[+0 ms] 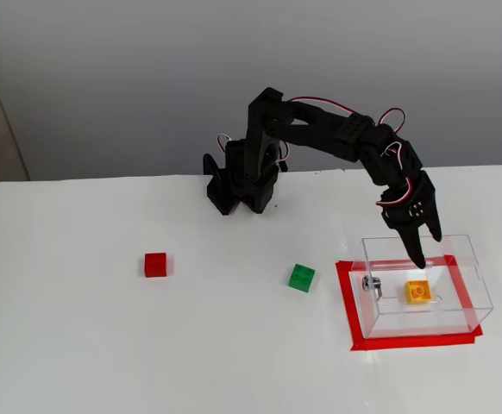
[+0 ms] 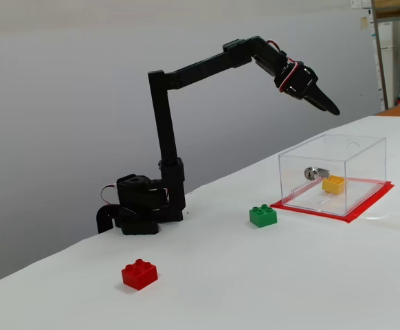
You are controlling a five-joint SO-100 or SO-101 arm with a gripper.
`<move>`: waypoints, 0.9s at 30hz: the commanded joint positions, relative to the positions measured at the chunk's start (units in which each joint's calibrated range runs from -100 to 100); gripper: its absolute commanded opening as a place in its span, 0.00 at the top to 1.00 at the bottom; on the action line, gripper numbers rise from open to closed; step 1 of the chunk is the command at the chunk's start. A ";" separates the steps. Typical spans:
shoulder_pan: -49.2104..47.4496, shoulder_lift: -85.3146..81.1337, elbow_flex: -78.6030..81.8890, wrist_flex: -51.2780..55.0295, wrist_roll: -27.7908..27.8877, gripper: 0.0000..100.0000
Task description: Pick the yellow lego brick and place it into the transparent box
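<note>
Sitting farthest left in both fixed views, the red lego brick lies alone on the white table, well apart from everything else. Behind it and further right stands the black arm's base, near the table's far edge, with the arm reaching from it out to the right. The green lego brick comes next, resting studs-up on the table just short of the red tape border that frames the transparent box. That box stands upright and open at the top on the right side of the table, with a small metal fitting on its left wall as a fixed view shows it. The yellow lego brick lies on the box floor, studs down, near the middle, clear of the walls and not touched by anything. Above the box hangs the gripper, pointing downward, raised well clear of the rim in the side-on fixed view and holding nothing. Its two black fingers seem to stand slightly parted at the tips in the higher fixed view, and the claw is partly open.
</note>
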 commanded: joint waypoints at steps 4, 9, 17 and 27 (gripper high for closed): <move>3.29 -5.35 -0.81 0.10 0.19 0.74; 6.61 -9.85 2.72 0.10 0.24 0.82; 15.12 -21.90 13.02 0.10 0.24 0.93; 29.61 -39.29 28.67 0.10 0.24 0.93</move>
